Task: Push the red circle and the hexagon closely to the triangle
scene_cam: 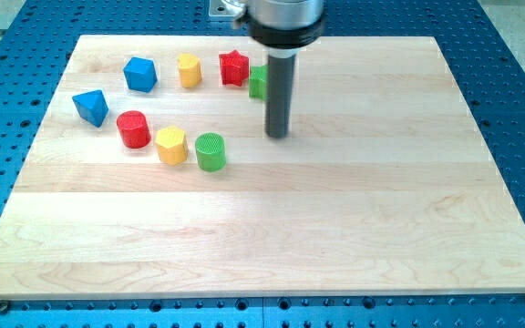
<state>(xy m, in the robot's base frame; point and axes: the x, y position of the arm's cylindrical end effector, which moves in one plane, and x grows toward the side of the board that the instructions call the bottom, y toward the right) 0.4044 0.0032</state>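
Note:
The red circle point(134, 128) stands at the view's left, with a small gap to the yellow hexagon point(171, 145) on its right. The blue triangle point(91, 107) lies a little up and left of the red circle, with a small gap between them. My tip point(277, 135) rests on the board right of centre, well to the right of these blocks, and touches none of them. A green circle point(211, 151) sits just right of the hexagon, between it and my tip.
Along the view's top stand a blue block point(140, 74), a yellow block point(189, 69), a red star point(234, 67) and a green block point(258, 82) partly hidden behind the rod. The wooden board point(335, 237) lies on a blue perforated table.

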